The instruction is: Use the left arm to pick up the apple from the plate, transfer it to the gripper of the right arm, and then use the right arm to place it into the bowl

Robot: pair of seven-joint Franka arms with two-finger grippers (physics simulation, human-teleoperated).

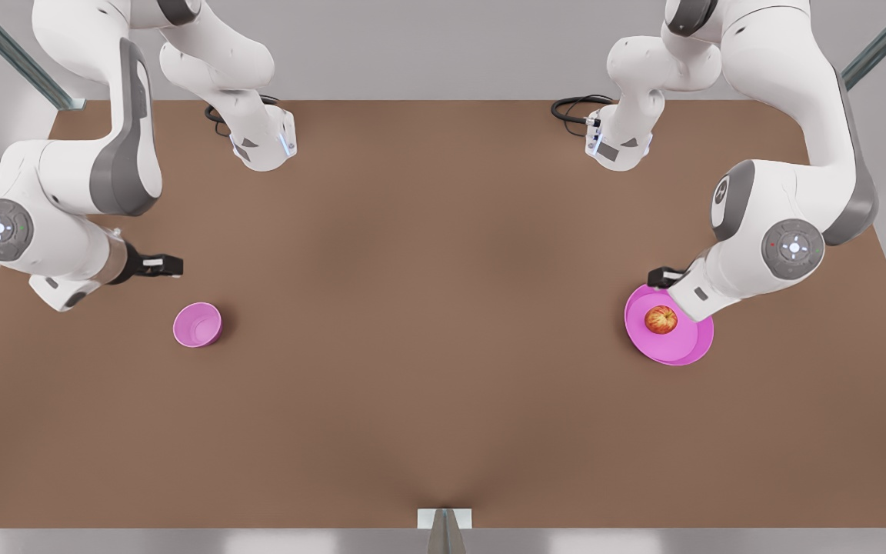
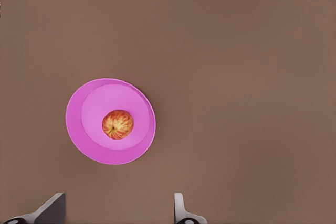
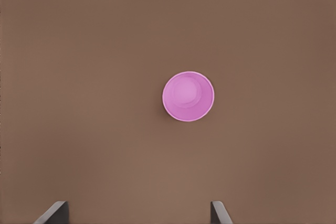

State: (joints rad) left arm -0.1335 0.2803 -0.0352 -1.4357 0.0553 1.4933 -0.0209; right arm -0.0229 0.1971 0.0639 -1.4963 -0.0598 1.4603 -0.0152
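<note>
The red-orange apple (image 1: 661,319) lies in the middle of the wide pink plate (image 1: 675,352) at the front view's right. My left gripper (image 1: 661,277) hangs above the plate's far rim, apart from the apple. Seen from the left wrist, the apple (image 2: 117,124) rests on the plate (image 2: 89,103) below the open left gripper (image 2: 118,209), which holds nothing. The small deep pink bowl (image 1: 197,324) stands at the front view's left. My right gripper (image 1: 160,265) waits above the table just behind it. From the right wrist, the bowl (image 3: 188,96) looks empty and the right gripper (image 3: 139,212) is open.
The brown table (image 1: 428,308) stretches wide between bowl and plate. Both arm bases stand at the far edge with black cables (image 1: 575,108) beside them. A grey bracket (image 1: 444,520) sits at the middle of the near edge.
</note>
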